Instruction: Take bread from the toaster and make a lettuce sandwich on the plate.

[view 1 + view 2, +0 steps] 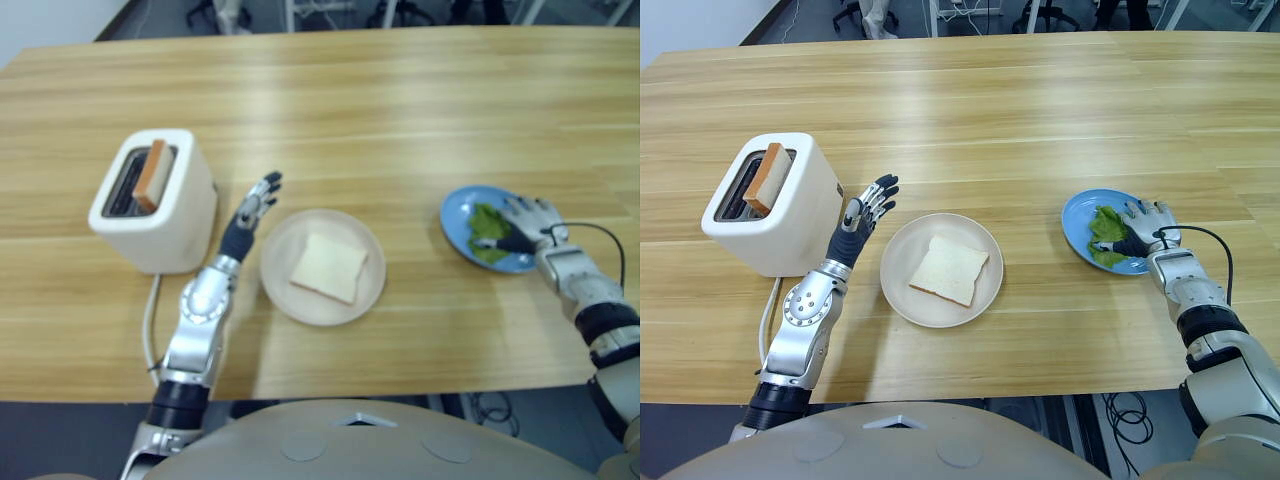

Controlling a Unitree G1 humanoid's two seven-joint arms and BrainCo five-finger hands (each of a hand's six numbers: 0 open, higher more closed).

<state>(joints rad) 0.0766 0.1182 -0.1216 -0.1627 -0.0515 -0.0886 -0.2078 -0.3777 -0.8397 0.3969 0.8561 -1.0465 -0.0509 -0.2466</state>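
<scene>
A white toaster [780, 215] holds one bread slice [767, 177] in its slot; the left hand [865, 215] hovers beside it, spread and empty; a second slice [948, 270] lies on the beige plate [895, 292]; lettuce [1102, 228] sits on a blue plate [1074, 222], the right hand [1148, 225] resting over it, open and not gripping.

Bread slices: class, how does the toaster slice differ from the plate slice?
The toaster slice stands on edge in the toaster; the plate slice lies flat on the plate. The toaster slice shows brown crust; the plate slice shows its pale face. Both are sliced bread.
</scene>
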